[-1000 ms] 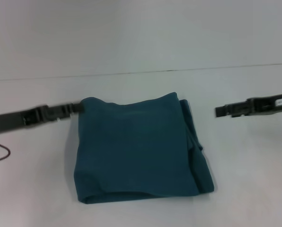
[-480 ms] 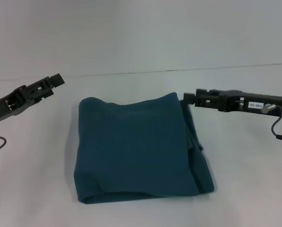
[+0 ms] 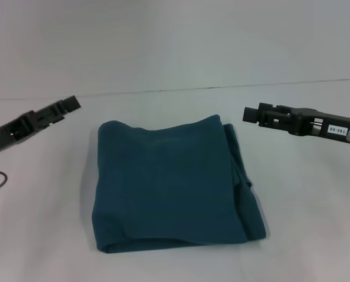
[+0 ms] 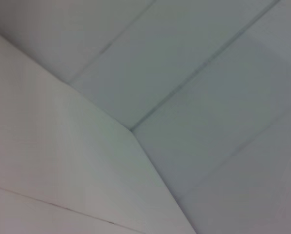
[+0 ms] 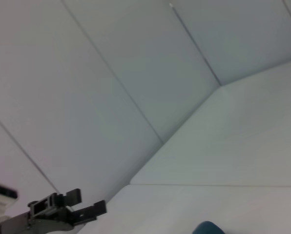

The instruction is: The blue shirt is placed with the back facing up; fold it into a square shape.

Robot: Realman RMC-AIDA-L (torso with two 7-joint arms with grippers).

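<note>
Both arms run out of the head view at its side edges, so only the left gripper (image 3: 69,106) and right gripper (image 3: 252,114) ends show. From that angle it cannot be told how either one's jaws stand. The right wrist view catches just a corner of the blue shirt (image 5: 208,228), cut off at the frame edge, to the right of the left gripper (image 5: 87,204).
</note>
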